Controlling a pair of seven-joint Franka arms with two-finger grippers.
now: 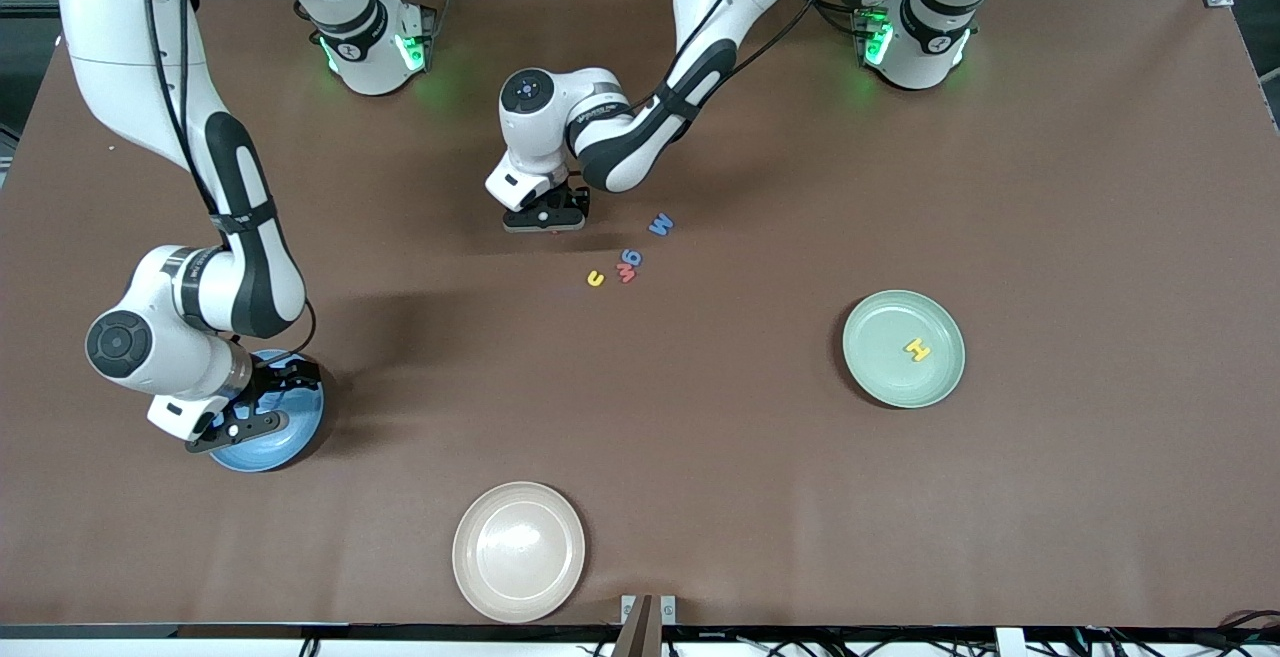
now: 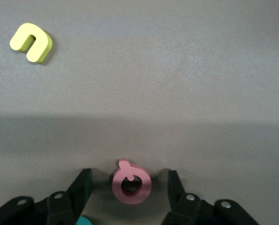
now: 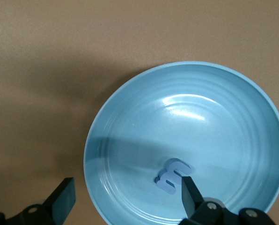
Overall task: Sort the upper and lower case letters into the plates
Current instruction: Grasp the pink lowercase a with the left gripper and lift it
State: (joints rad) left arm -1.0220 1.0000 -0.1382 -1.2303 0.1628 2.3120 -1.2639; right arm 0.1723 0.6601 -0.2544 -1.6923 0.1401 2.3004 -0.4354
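My left gripper (image 1: pixel 545 219) is down at the table's middle, open, its fingers (image 2: pixel 81 183) either side of a pink-red looped letter (image 2: pixel 131 183) without touching it. A yellow letter (image 2: pixel 31 42) lies farther off, and a teal bit (image 2: pixel 84 221) shows by the fingers. Beside the gripper, toward the left arm's end, lie a blue letter M (image 1: pixel 660 225), a blue g (image 1: pixel 631 258), a red m (image 1: pixel 626 274) and a yellow u (image 1: pixel 596 279). A yellow H (image 1: pixel 917 349) lies in the pale green plate (image 1: pixel 870 377). My right gripper (image 1: pixel 262 409) hangs open over the blue plate (image 1: pixel 262 455), which holds a blue letter m (image 3: pixel 172 176).
A cream-beige plate (image 1: pixel 518 551) sits near the table's front edge, nearer the front camera than the letters. The blue plate (image 3: pixel 97 136) is at the right arm's end, the green plate toward the left arm's end. Brown tabletop lies between them.
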